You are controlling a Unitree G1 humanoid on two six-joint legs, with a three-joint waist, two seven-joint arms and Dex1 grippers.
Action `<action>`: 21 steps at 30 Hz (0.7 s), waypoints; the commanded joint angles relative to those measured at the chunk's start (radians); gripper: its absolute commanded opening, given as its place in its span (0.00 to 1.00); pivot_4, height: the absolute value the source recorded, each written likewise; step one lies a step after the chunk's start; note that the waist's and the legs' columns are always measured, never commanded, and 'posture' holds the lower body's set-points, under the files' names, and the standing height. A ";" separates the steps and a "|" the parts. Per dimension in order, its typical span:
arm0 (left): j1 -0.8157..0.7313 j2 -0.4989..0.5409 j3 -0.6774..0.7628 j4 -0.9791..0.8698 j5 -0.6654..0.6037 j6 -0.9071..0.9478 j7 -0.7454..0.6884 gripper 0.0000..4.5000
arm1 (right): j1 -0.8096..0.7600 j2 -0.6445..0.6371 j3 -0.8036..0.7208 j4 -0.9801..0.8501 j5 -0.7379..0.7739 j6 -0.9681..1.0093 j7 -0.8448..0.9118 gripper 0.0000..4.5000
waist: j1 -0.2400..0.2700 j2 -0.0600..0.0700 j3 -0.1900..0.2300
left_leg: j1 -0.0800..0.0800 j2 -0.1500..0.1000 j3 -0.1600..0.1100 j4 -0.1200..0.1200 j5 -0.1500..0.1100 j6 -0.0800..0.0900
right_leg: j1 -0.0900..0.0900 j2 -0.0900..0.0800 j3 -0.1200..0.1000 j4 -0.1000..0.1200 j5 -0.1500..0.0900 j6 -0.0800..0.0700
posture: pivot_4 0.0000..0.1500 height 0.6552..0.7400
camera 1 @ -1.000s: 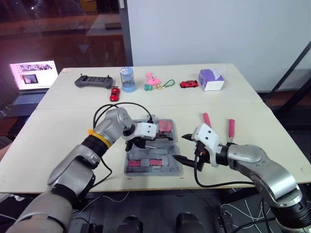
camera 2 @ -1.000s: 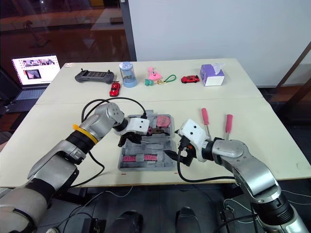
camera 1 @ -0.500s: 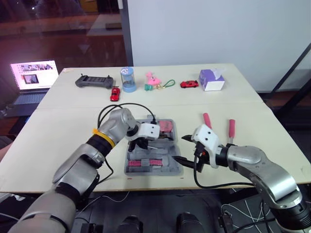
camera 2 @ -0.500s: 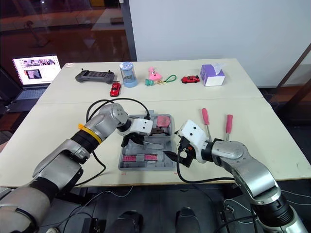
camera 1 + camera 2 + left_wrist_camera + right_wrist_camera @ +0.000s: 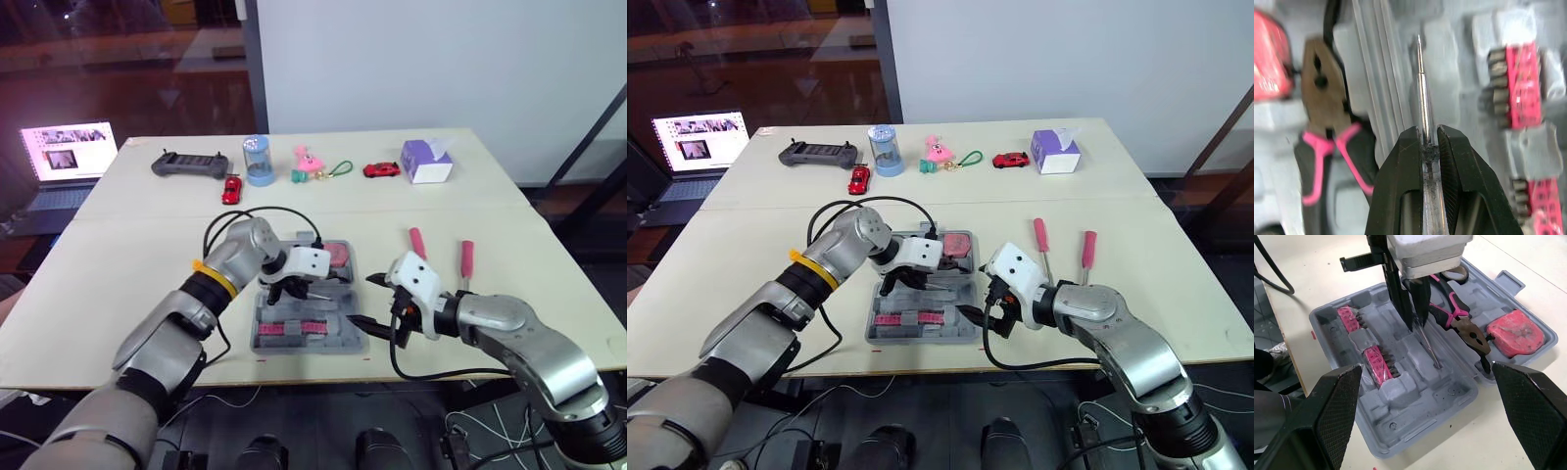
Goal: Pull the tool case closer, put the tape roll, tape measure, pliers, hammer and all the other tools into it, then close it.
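L fingers clamped on thin screwdriver shaft, tip over tool case mid-tray; case sits open, near-centre of surface. We note pliers inside, far side. R fingers spread wide, empty, just right of case.

Matt grey plastic, bare metal and pink grips on a pale surface.
From here the surface looks smooth, cream and matt, like laminate. The tool case is moulded grey plastic, dull with a faint sheen. The screwdriver has a bright, polished metal shaft. The pliers have a dull brownish metal head and smooth black-and-pink grips. The tape measure is red plastic, scuffed and chalky. The bit holders are pink plastic around dark metal bits. The left claw is finely grained, matt black plastic under a grainy white housing. The right claw has fingers of black, finely pebbled matt plastic.
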 commanded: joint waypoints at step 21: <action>0.004 0.021 0.006 -0.020 0.002 -0.005 0.003 0.00 | 0.001 0.002 -0.005 -0.055 0.015 -0.003 0.000 1.00 | 0.000 0.000 0.000 | 0.000 0.000 0.000 0.000 0.000 0.000 | 0.000 0.000 0.000 0.000 0.000 0.000 | 1.00 1.00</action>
